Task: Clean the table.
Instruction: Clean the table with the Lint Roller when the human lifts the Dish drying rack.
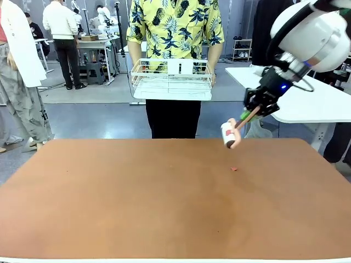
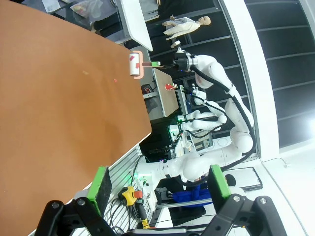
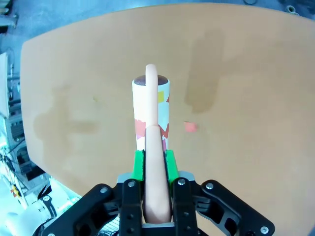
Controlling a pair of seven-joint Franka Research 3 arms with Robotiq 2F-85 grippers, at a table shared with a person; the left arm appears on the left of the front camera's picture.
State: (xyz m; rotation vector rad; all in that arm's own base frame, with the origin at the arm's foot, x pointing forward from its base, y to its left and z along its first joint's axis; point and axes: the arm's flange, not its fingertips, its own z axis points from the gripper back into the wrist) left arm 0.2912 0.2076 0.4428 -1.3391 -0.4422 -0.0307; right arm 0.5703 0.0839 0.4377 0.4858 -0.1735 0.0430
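One bench (image 1: 137, 203), its long axis running side to side across the front view, lies beneath the right end effector (image 1: 255, 111); that end effector is clamped tight on the pink handle of one lint roller (image 1: 229, 134); the roller's long axis runs straight out past the fingertips, head downward towards the bench's far edge; whether the head touches the top I cannot tell; the right wrist view gives the grip close, green pads (image 3: 139, 164) pressed to either side of the handle, red bits stuck on the white roll; one red scrap (image 1: 234, 169) lies on the bench to the right of the roller head; the left wrist view gives the left end effector (image 2: 158, 183), jaws wide apart and holding nothing, off the bench's side; the front view gives one person (image 1: 175, 27) beyond the bench holding one white wire basket (image 1: 173, 87).
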